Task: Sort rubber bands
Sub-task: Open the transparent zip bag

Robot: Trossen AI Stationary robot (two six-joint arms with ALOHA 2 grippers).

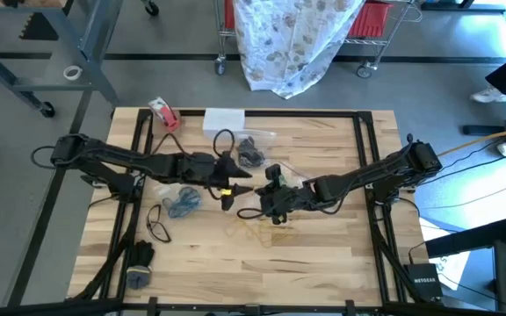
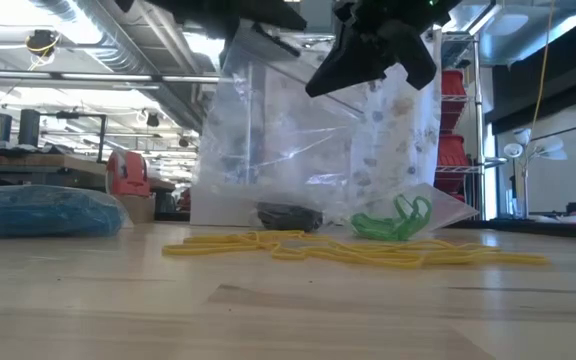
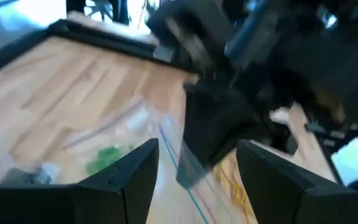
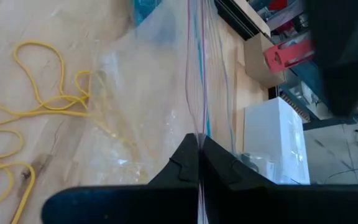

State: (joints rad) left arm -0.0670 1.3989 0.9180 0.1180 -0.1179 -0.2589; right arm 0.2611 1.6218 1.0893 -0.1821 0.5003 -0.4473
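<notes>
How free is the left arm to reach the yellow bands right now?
Probably yes: left gripper is open, empty, beside the yellow bands lying loose on the table. Only the clear bag, pinched by the right gripper, hangs nearby.

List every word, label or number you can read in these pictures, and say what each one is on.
"NETGEAR": on the small dark box beside the table's near right corner, high view.

The red-and-white tape roll shows no print that can be read.

No other text is readable in any view.

yellow rubber bands (image 2: 368,250) | green rubber bands (image 2: 393,222) | blue rubber bands (image 2: 38,212) | clear bag (image 4: 160,106) | black fingers (image 4: 185,168)
</notes>
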